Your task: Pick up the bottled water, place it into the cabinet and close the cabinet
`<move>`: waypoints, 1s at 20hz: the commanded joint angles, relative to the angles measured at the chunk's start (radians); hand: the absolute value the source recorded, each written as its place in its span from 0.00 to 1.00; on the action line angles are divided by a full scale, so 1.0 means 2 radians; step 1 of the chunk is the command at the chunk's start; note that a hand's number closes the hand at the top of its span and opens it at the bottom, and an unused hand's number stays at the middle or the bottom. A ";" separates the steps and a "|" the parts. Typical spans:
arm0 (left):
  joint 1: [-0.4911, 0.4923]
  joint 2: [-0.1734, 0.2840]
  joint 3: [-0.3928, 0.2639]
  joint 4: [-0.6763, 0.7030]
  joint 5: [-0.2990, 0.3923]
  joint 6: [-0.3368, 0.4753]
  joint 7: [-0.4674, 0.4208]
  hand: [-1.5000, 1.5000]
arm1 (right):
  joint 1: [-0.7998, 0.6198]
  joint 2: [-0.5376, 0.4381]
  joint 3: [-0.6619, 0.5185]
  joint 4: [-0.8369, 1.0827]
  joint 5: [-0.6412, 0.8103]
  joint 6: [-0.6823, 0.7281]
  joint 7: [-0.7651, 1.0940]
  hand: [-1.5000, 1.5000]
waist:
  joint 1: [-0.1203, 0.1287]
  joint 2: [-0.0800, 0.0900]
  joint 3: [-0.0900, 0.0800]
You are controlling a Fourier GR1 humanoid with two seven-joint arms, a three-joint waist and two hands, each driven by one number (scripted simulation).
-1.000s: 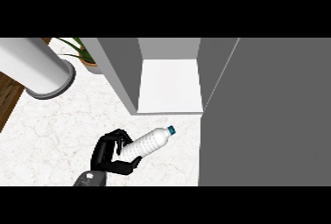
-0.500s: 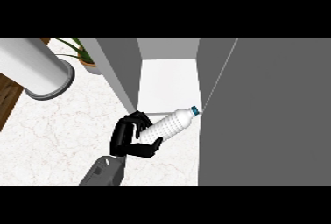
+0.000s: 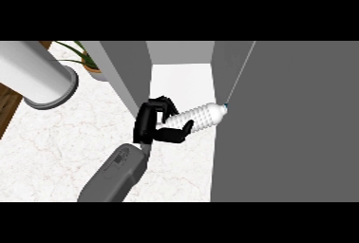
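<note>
The bottled water [image 3: 202,116] is a clear ribbed bottle with a blue cap, lying tilted with the cap up and to the right. My left hand [image 3: 146,124] is shut on its lower half, fingers over the top and thumb underneath. The bottle hangs in front of the cabinet's white inside [image 3: 184,80], and its cap touches the edge of the open grey cabinet door [image 3: 294,118]. The bottle's base is hidden in my hand. The right hand does not show.
The cabinet's grey side wall [image 3: 126,66] stands just left of my hand. A large white and grey cylinder [image 3: 38,76] and a potted plant [image 3: 88,61] are at the upper left. The marble counter [image 3: 63,142] ends at a wooden strip on the far left.
My left hand has carried the bottle up and to the right, from over the counter to the mouth of the cabinet. The cap now meets the door's edge.
</note>
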 commanded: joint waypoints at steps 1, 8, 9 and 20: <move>-0.078 -0.012 -0.020 0.013 0.021 0.051 0.055 1.00 | 0.020 -0.012 -0.017 -0.061 -0.042 0.005 0.023 0.00 | -0.005 0.001 0.000; -0.151 -0.012 0.027 0.116 0.071 0.045 0.057 1.00 | 0.031 -0.024 -0.048 -0.040 -0.066 0.034 -0.002 0.00 | -0.013 0.004 0.000; -0.165 -0.012 0.034 0.137 0.076 0.047 0.041 1.00 | 0.015 -0.004 -0.032 0.006 -0.035 0.031 -0.036 0.00 | -0.016 0.004 0.000; -0.261 0.001 0.026 0.311 -0.007 0.195 0.040 1.00 | 0.028 -0.015 -0.060 -0.024 -0.063 0.053 -0.031 0.00 | -0.024 0.010 0.000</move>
